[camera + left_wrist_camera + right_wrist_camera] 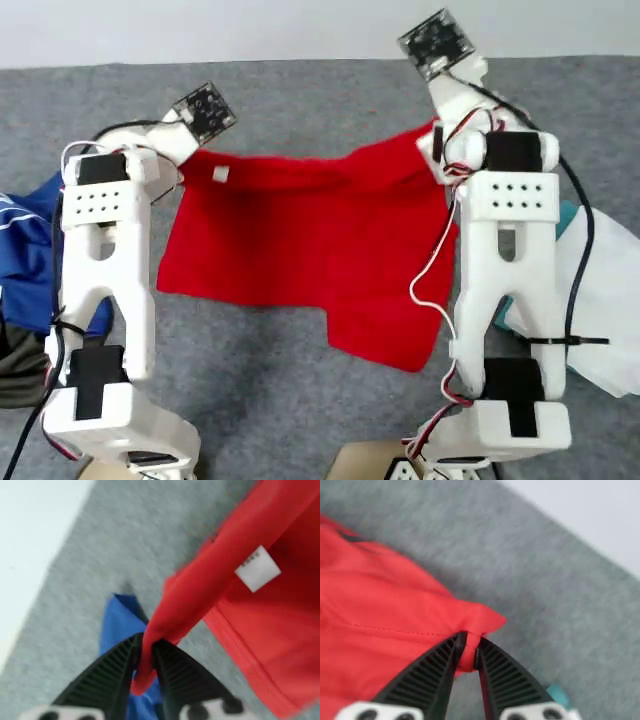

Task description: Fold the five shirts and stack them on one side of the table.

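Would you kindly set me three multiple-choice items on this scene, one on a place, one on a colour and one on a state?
1. Where does the blue shirt lie?
A. beside the left arm
B. in the middle of the table
C. at the table's far edge

2. What colour is the label sewn inside the red shirt?
A. black
B. white
C. yellow

3. How is the left end effector?
A. open
B. shut on nothing
C. shut on the red shirt's edge

Key: 1 A, as the high view shows blue cloth at that arm's outer side. 2 B, as the left wrist view shows a white tag against the red cloth. 3 C, as red cloth is pinched between its fingers.
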`<control>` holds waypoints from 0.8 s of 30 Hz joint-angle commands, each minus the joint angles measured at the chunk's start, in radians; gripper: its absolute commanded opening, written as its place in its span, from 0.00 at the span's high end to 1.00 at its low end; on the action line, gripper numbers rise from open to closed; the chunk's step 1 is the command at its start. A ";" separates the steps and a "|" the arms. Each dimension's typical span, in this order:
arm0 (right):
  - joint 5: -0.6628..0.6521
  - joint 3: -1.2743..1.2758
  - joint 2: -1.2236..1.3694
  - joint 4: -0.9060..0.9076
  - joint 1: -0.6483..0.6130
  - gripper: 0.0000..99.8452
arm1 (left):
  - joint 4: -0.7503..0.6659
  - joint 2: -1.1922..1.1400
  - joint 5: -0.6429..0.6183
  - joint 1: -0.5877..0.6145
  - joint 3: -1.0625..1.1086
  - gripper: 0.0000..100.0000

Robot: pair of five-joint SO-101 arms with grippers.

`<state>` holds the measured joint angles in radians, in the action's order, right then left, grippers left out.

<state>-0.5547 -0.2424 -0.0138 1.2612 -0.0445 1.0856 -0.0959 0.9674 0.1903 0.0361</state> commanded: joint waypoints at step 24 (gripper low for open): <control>0.132 0.163 -0.104 0.524 -0.061 0.96 | 0.422 -0.157 0.169 0.046 -0.048 0.89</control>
<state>-0.4396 -0.0813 -0.0568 1.7507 -0.0997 1.4937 -0.2570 1.1377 0.2286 0.0253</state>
